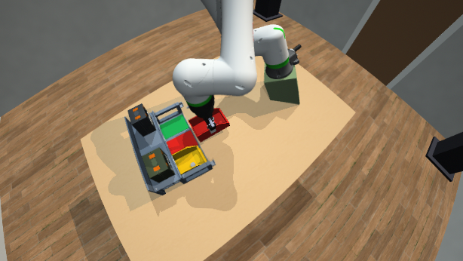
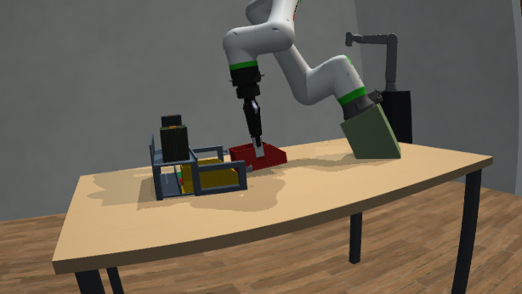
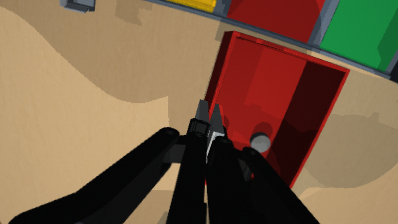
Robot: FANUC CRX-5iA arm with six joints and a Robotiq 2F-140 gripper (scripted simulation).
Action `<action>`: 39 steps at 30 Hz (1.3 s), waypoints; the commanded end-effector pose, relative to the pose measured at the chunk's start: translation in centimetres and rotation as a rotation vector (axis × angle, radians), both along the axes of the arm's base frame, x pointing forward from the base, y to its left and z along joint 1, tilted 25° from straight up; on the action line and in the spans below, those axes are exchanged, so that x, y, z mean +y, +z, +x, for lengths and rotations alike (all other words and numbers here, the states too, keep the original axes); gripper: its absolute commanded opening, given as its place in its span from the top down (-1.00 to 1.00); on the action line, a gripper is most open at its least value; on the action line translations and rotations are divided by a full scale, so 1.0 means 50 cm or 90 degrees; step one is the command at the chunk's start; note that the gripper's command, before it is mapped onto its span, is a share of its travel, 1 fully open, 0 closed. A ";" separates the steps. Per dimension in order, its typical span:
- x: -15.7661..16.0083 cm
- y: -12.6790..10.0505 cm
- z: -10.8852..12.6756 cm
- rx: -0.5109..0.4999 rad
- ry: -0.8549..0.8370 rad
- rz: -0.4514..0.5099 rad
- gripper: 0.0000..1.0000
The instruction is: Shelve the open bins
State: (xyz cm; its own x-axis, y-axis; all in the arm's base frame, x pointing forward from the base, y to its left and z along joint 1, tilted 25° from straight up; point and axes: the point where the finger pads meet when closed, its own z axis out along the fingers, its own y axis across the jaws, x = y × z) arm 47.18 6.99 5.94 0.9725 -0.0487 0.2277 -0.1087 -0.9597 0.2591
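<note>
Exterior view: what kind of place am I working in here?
Probably a lab or test room: bare grey walls, wood-plank floor, one tan table holding a small shelf rack with colored places, and a camera arm on a black stand behind.

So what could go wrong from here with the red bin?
1. The pincer pinches only one side wall of the red bin; lifted, it may tilt and spill the grey ball.
2. The red place lies right beside the yellow bin; the bin may knock it.

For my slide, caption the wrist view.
Tool shut on the red bin's thin wall, grey ball inside.
</note>
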 end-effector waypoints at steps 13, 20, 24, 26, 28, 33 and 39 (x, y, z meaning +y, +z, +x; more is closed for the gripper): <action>0.000 0.007 0.019 0.000 0.000 0.000 1.00; 0.000 0.010 0.028 0.000 0.000 0.000 1.00; 0.000 0.012 0.036 0.000 0.000 0.000 1.00; -0.001 0.014 0.040 0.000 0.000 0.000 1.00; -0.001 0.015 0.044 0.000 0.000 0.000 1.00; -0.001 0.017 0.051 0.000 0.000 0.000 1.00; -0.001 0.022 0.065 0.000 0.000 0.000 1.00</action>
